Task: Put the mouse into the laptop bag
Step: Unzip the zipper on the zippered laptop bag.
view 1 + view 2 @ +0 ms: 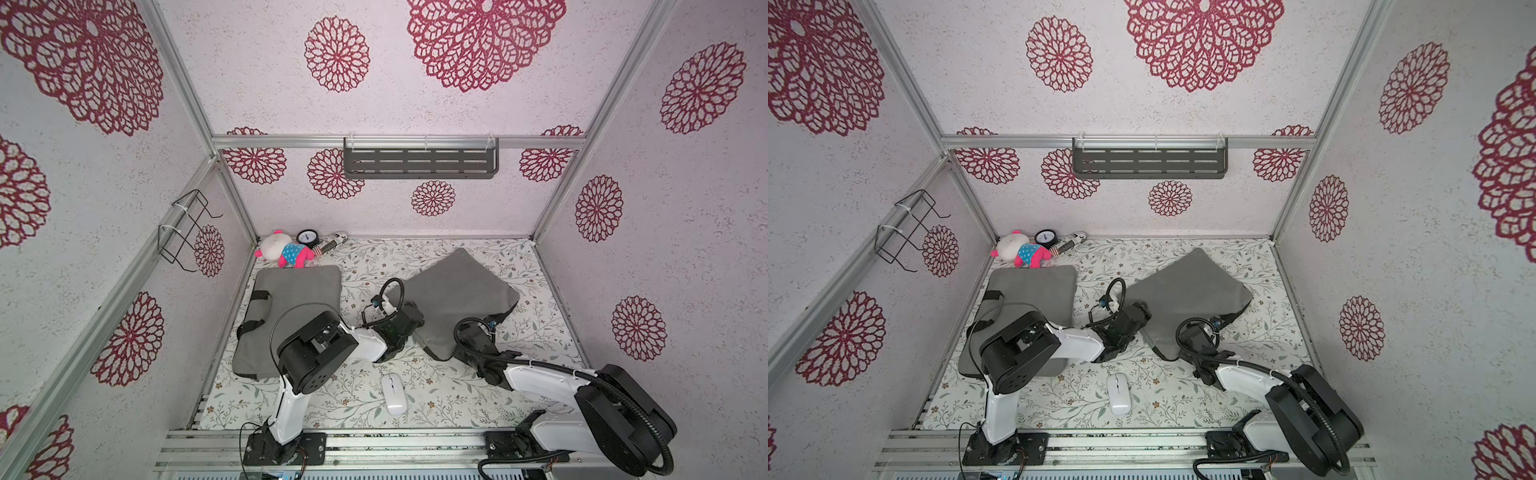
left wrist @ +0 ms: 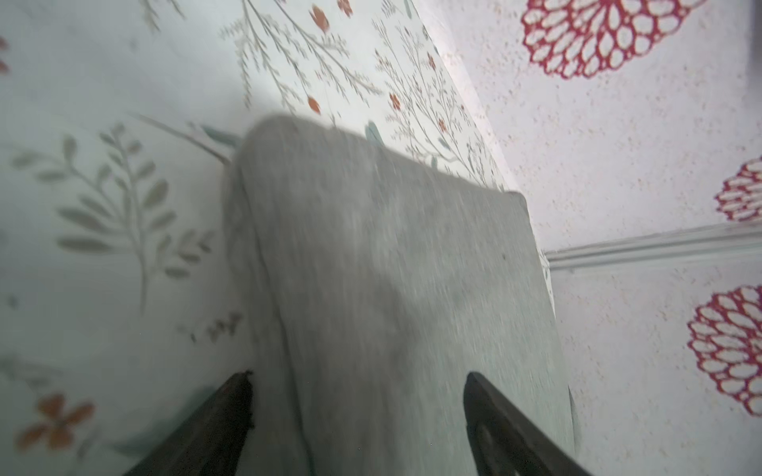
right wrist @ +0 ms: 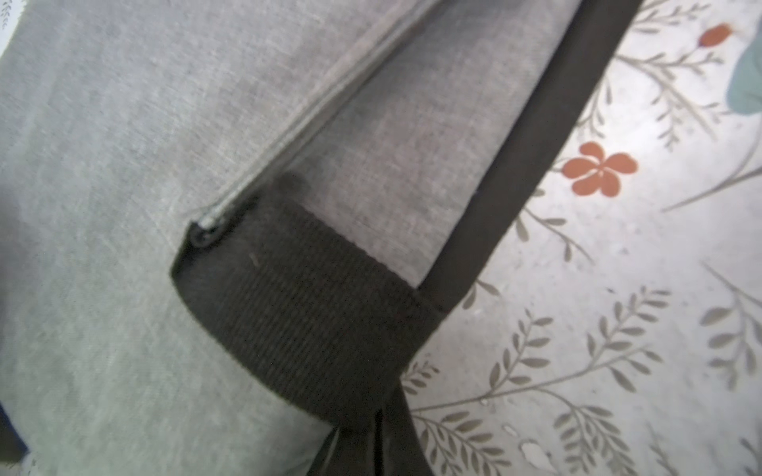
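Note:
The white mouse (image 1: 392, 394) (image 1: 1119, 393) lies on the floral table near the front edge, between the two arms and touched by neither. A grey laptop bag (image 1: 457, 291) (image 1: 1187, 291) lies askew at the centre right. My left gripper (image 1: 415, 313) (image 2: 358, 379) is at the bag's left edge, open, its fingers (image 2: 235, 412) astride the grey cloth (image 2: 391, 268). My right gripper (image 1: 495, 325) (image 3: 371, 437) is at the bag's near right corner, shut on the black strap (image 3: 313, 313) beside the zip's end (image 3: 206, 230).
A second grey bag (image 1: 299, 291) with black handles lies at the left, partly under the left arm. A plush toy (image 1: 286, 251) and a small clock (image 1: 308, 238) sit in the back left corner. A wire rack (image 1: 187, 230) and a shelf (image 1: 419, 160) hang on the walls.

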You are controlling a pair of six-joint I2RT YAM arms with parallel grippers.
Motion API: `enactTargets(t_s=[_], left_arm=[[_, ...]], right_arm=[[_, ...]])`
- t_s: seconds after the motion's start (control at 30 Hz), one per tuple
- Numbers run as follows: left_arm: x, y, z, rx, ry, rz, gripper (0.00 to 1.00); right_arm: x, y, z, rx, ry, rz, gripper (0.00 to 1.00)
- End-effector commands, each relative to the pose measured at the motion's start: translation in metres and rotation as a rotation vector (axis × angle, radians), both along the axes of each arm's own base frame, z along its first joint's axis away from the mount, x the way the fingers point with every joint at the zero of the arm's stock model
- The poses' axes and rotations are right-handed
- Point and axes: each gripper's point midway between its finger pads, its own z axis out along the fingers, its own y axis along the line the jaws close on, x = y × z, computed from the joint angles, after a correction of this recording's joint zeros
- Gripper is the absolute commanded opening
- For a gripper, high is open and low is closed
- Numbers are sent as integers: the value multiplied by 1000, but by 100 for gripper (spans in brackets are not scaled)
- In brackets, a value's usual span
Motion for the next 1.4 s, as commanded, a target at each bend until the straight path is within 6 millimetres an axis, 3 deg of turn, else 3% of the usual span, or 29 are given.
enactTargets(t_s=[0.0,0.13,0.23,0.3,0.37,0.47,0.73,0.97,1.17,1.37], left_arm=[[0,35,-34,58,122,42,86],[12,40,-36,63,137,18,86],[21,27,-36,52,131,-41,59],[23,21,-38,43,134,-61,28],[24,18,-36,35,131,-66,12],[24,21,-35,38,128,-57,0],[23,24,-37,34,137,-40,0],[21,28,-37,29,128,-30,0],[9,38,-32,30,89,5,0],[-19,40,-14,59,0,57,0]], right_arm=[[2,-19,5,-56,-21,-55,0],[1,-24,6,-57,-16,-75,0],[0,-18,8,-28,-16,-57,0],[-3,-9,9,1,-17,-22,0],[-6,-1,12,-6,-21,11,0],[-15,11,15,-31,-14,54,0],[-42,59,6,32,18,203,0],[-51,111,21,57,-20,334,0],[-46,120,13,36,8,325,0],[-40,95,9,-30,13,256,0]])
